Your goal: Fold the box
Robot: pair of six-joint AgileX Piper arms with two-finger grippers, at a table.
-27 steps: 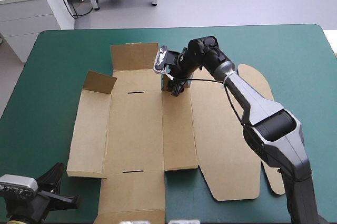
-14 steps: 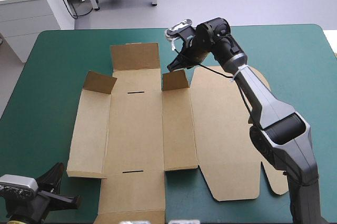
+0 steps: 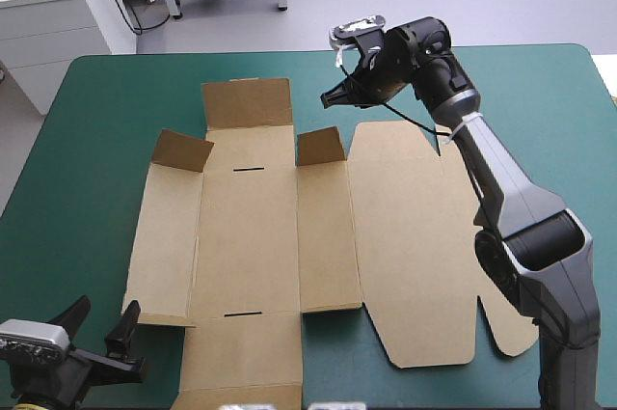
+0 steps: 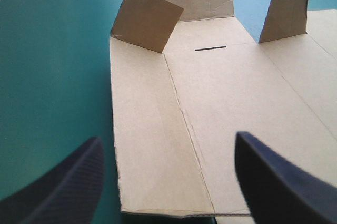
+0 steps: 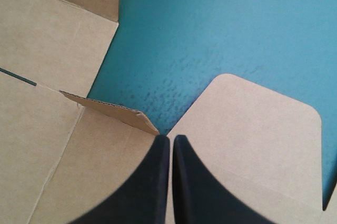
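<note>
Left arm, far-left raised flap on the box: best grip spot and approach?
Likely pinch the flap at its free top edge, coming from the near side: it stands tilted up off the flat box, both faces exposed. The left end effector is open, facing it.

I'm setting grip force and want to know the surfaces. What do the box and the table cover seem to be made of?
The box looks like brown corrugated board, matte: its raised flap shows a fluted cut edge. The table cover is teal-green, matte, with a fine dimpled grain; likely a rubbery or fabric mat, which one is unclear.
</note>
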